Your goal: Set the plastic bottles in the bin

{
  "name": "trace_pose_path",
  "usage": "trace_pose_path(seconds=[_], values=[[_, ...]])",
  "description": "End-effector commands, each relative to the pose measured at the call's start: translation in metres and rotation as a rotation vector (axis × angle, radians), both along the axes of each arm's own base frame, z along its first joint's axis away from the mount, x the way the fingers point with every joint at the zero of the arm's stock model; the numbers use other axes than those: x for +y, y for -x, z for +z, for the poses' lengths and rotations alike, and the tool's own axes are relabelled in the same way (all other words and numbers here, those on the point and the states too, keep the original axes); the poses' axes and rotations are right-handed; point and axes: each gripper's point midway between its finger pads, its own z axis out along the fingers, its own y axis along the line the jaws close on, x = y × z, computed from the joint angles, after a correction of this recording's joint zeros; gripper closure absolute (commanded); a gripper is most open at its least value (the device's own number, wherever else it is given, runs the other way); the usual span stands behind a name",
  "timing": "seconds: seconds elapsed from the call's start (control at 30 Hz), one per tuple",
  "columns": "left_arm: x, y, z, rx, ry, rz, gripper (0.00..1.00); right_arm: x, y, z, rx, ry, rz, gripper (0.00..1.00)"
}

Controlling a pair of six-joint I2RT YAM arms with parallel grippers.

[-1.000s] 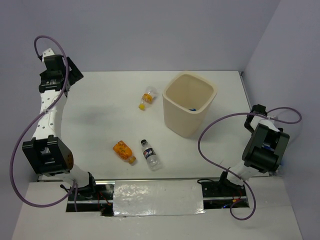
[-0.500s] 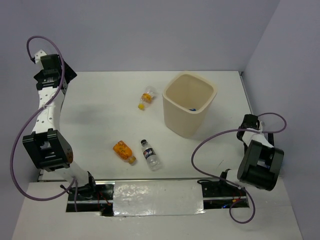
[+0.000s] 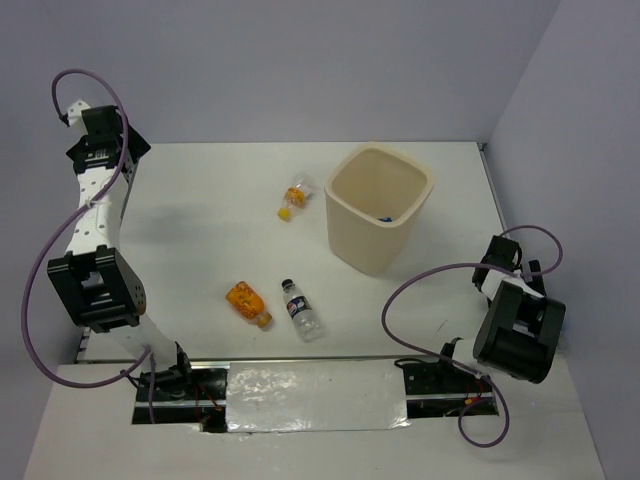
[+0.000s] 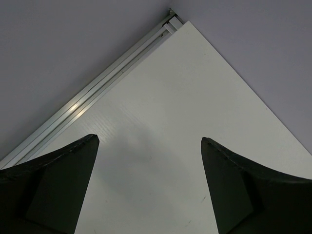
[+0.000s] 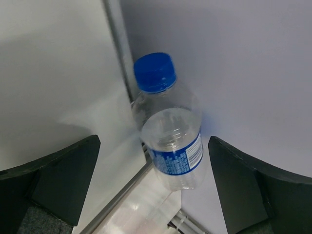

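A: Pincers?
B: Left gripper (image 4: 148,140) and right gripper (image 5: 153,141) both spread wide, gripping nothing. A blue-capped bottle (image 5: 170,131) lies beyond the right fingers, against the wall (image 5: 234,73).
A: Task bottles?
B: Orange-filled bottle (image 3: 247,302), dark-capped bottle (image 3: 302,311) and yellow-capped bottle (image 3: 294,195) lie on the table (image 3: 200,220), left of the bin (image 3: 378,208).

The bin (image 3: 366,246) is made of matt plastic, the blue-capped bottle (image 5: 173,141) of clear glossy plastic; the table (image 3: 220,230) is smooth.

White table (image 3: 190,250) carries the bin (image 3: 372,248), an orange-filled bottle (image 3: 246,300), a dark-capped bottle (image 3: 303,313) and a yellow-capped bottle (image 3: 294,196)
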Motion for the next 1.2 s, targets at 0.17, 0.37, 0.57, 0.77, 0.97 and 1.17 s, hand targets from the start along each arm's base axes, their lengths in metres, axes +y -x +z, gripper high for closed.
trace_pose_path(seconds=[0.17, 0.37, 0.57, 0.77, 0.97, 1.17], values=[[0.018, 0.013, 0.012, -0.027, -0.030, 0.095, 0.01, -0.019, -0.006, -0.002, -0.065, 0.078, -0.034, 0.01], [0.027, 0.027, 0.000, -0.012, -0.039, 0.142, 0.01, -0.027, 0.006, -0.006, -0.094, 0.130, -0.108, 0.03], [0.038, 0.038, -0.018, 0.036, -0.024, 0.190, 0.01, -0.032, 0.023, 0.000, -0.070, 0.220, -0.169, 0.08], [0.044, 0.043, -0.025, 0.066, -0.029, 0.211, 0.01, -0.030, 0.031, -0.018, -0.025, 0.190, -0.201, 0.14], [0.051, 0.048, -0.018, 0.069, -0.049, 0.237, 0.01, -0.032, 0.037, -0.031, 0.010, 0.179, -0.247, 0.15], [0.052, 0.052, -0.008, 0.041, -0.056, 0.243, 0.01, -0.030, 0.039, -0.034, -0.012, 0.166, -0.286, 0.57]])
